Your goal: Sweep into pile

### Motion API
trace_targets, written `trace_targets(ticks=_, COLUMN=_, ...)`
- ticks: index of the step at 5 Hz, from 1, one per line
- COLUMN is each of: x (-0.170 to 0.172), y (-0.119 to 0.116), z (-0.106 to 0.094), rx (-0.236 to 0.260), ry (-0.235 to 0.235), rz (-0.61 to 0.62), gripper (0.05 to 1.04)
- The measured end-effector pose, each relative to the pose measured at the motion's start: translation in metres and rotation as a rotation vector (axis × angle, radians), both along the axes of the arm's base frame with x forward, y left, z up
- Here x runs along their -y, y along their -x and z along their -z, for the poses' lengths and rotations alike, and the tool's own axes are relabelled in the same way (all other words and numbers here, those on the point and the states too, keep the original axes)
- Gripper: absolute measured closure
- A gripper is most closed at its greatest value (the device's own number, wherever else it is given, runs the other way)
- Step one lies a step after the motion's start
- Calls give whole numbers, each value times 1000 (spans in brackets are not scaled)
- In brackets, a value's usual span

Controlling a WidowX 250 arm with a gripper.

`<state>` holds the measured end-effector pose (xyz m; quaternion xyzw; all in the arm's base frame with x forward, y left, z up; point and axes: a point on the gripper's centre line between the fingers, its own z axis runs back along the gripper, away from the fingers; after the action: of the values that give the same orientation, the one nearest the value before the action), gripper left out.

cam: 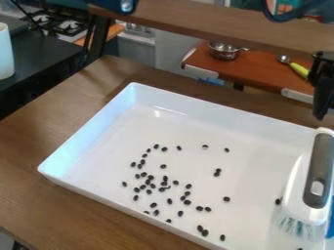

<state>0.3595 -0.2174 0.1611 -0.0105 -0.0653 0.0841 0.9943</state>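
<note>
The black claw (322, 103) is at the right edge of the view, partly cut off by it, hanging nearly upright with its lower end pointing down, beyond the far side of the white tray (209, 108) as seen here; I cannot tell whether it is open or closed. Just below it in the view, with a gap between, is the upper end of the brush (318, 171), which has a white body and a grey grip. The brush slants down from there toward its pale bristles (299, 227), which are in the right part of the tray, and a bit of something blue (330, 219) shows beside it. Small black beans (163, 183) lie scattered over the tray floor, well apart from the claw, down and to the left of it. Most are loosely grouped left of the middle and toward the near wall, with a few strays farther out and one right beside the brush. The tray stands on a brown wooden bench (36, 141). Behind, a metal pot (225, 51) and a green-handled utensil (299, 70) rest on a reddish-brown surface (254, 72).
</note>
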Motion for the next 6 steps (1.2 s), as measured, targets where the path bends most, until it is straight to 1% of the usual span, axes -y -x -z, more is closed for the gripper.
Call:
trace_targets(ticks=1, x=0, y=-1, z=19, rx=-40, ry=-26, rz=0, gripper=83)
trace_targets(ticks=2, x=-2, y=-4, z=14, rx=-36, ry=-27, rz=14, gripper=83)
trace_targets(ticks=3, x=-11, y=-11, z=17, rx=-44, ry=-24, rz=-1, gripper=83)
trace_targets(ticks=4, x=-12, y=-12, z=31, rx=-43, ry=-21, rz=-6, gripper=83)
trace_targets(ticks=5, x=-12, y=-9, z=46, rx=-54, ry=-14, rz=-25, gripper=83)
trace_targets(ticks=6, x=-9, y=-6, z=56, rx=-66, ry=11, rz=-44, gripper=83)
